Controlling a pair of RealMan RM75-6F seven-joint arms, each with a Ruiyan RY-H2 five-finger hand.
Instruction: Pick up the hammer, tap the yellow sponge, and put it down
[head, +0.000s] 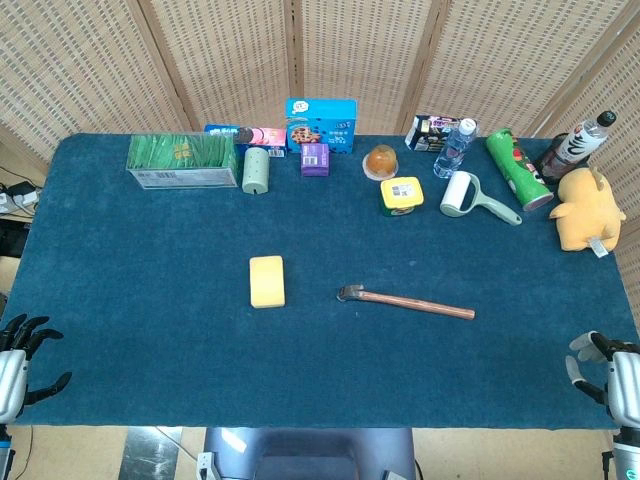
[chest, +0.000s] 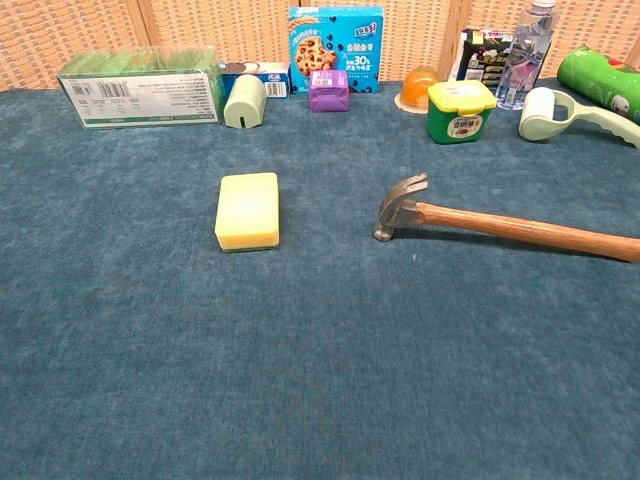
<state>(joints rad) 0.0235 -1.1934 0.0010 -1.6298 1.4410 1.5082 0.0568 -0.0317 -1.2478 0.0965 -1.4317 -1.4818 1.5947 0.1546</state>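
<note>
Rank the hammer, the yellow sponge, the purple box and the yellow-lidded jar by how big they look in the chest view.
1. hammer, the longest by far, its handle running off the right edge.
2. yellow sponge.
3. yellow-lidded jar.
4. purple box.
The jar and box sit farther back, so they look smaller than they are; the jar looks clearly bigger than the box.
</note>
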